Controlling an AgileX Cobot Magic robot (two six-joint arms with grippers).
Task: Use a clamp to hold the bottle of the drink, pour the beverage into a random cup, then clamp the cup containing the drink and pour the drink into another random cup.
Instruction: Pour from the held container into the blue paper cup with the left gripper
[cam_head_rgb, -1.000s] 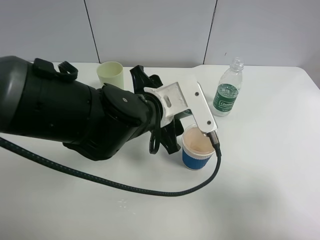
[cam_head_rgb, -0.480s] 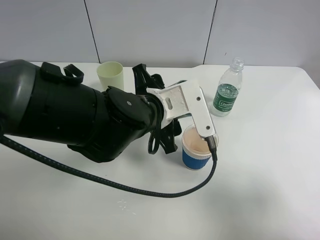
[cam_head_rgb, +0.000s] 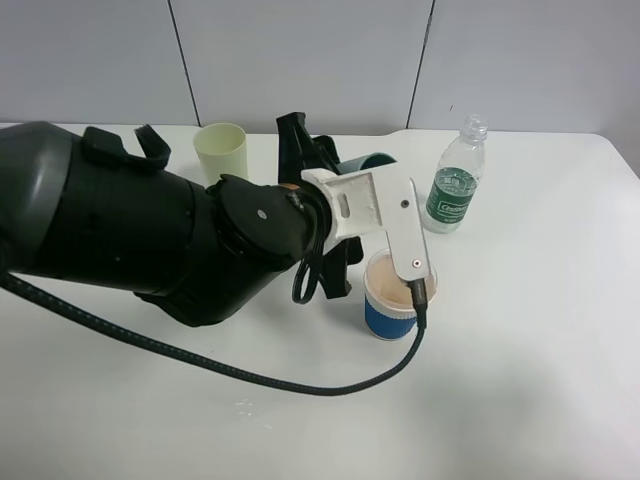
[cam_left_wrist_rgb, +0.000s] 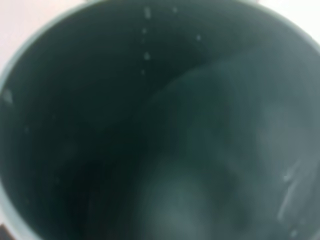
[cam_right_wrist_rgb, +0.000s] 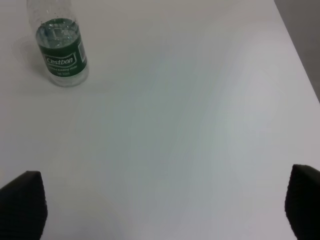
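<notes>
Left claw (cam_head_rgb: 338, 162), clamped on the teal cup (cam_head_rgb: 372, 160), has rolled; the cup's rim now shows just behind the claw's white bracket. Pour judged nearly complete. Right claw (cam_right_wrist_rgb: 162, 202): apart, empty.

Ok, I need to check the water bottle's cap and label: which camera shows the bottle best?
Exterior high: the bottle stands whole there, upright, cap to base. The right wrist view shows its label larger but cuts off the cap. The left wrist view shows none of it, only the dark inside of a cup.
</notes>
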